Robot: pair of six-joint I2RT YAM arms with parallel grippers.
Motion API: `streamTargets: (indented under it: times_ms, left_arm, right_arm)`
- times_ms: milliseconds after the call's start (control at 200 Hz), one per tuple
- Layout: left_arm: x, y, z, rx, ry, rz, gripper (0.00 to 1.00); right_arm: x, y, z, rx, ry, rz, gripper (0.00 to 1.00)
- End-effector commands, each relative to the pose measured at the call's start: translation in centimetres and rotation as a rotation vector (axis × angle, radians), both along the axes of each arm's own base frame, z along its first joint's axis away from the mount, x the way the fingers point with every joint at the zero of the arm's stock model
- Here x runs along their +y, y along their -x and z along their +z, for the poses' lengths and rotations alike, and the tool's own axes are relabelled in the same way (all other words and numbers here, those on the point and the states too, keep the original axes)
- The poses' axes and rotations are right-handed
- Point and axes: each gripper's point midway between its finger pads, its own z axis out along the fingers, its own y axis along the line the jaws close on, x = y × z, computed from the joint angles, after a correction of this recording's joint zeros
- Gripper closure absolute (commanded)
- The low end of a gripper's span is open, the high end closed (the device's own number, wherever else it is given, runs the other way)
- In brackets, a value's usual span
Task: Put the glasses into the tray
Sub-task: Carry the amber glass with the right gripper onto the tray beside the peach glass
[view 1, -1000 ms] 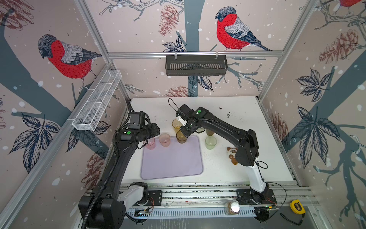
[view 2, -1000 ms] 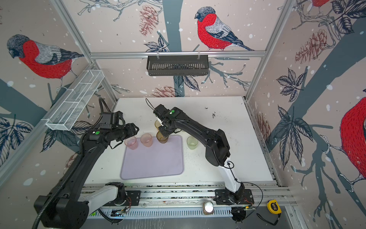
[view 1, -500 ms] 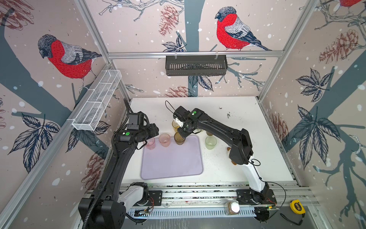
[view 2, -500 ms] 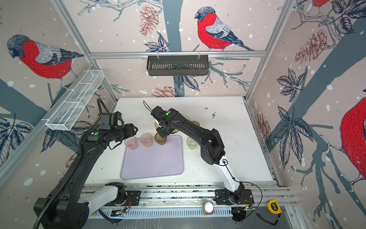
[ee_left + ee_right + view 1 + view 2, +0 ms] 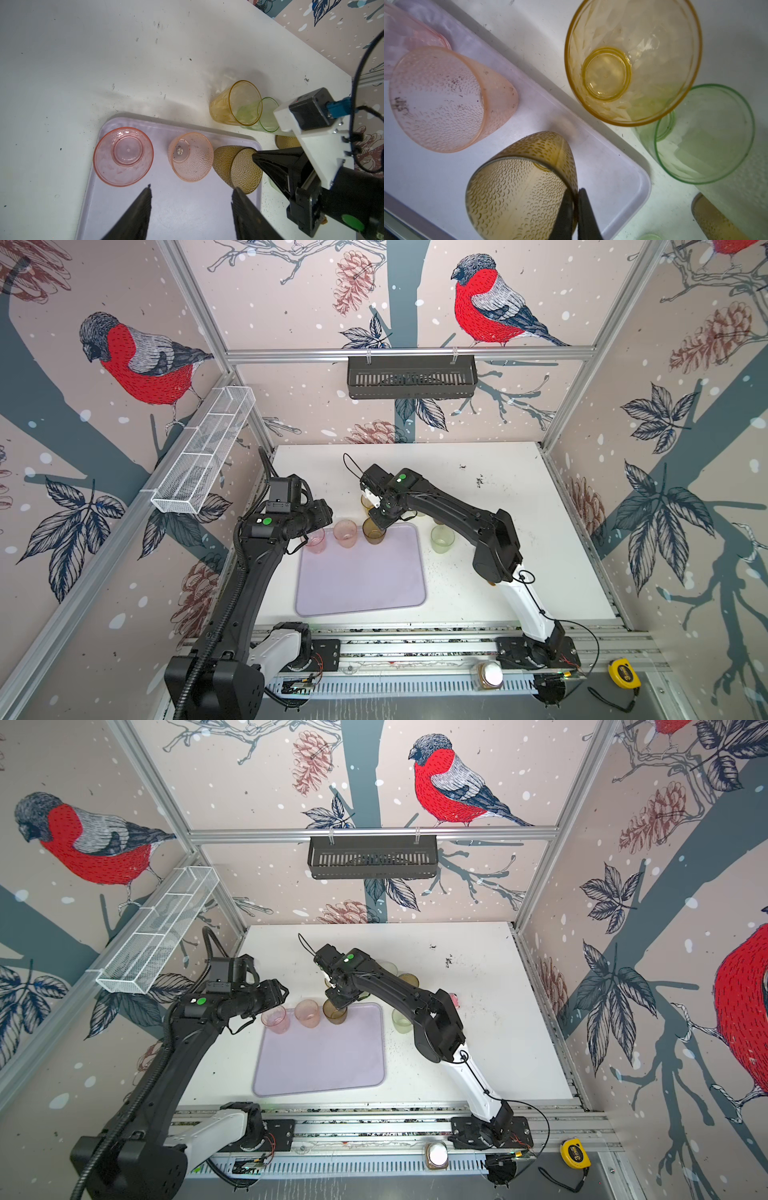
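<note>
Pinching the rim of a brown dimpled glass [image 5: 519, 187], the right gripper [image 5: 576, 192] had its jaws closed tight on the wall; the glass stood in the tray [image 5: 361, 576] near its one o'clock corner. The left gripper [image 5: 190, 188] hung half open and empty over the tray, near a smooth pink glass [image 5: 123, 156] and a dimpled pink glass [image 5: 191, 156] along the twelve o'clock edge. The wrist views showed plainly an amber glass [image 5: 633, 62] and a green glass [image 5: 704, 135] close together off the tray, mostly hidden by the arm from above; the top views showed whole a pale green glass [image 5: 441, 538] at two o'clock. Nearest, a lidded jar [image 5: 488, 674] and a tape measure [image 5: 623, 673] sat by the front rail; then the scuffed white table [image 5: 498, 489]; farthest, a white mesh basket [image 5: 203, 460] at ten o'clock and a black slotted basket [image 5: 411, 377] at twelve hung on bird-printed walls
</note>
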Motion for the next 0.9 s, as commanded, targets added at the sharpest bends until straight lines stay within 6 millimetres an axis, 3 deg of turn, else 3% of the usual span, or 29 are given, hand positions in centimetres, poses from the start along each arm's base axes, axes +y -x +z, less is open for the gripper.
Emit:
streamTargets:
  times_ms: [0,896]
  left_arm:
    - [0.2,0.0,0.1,-0.008,-0.005,0.004,0.37]
    - [0.5,0.0,0.0,-0.007,-0.005,0.008,0.38]
  right_arm:
    - [-0.1,-0.3,-0.1,-0.007,0.007,0.009,1.0]
    - [-0.1,-1.2,-1.5,-0.006,0.015,-0.001,1.0]
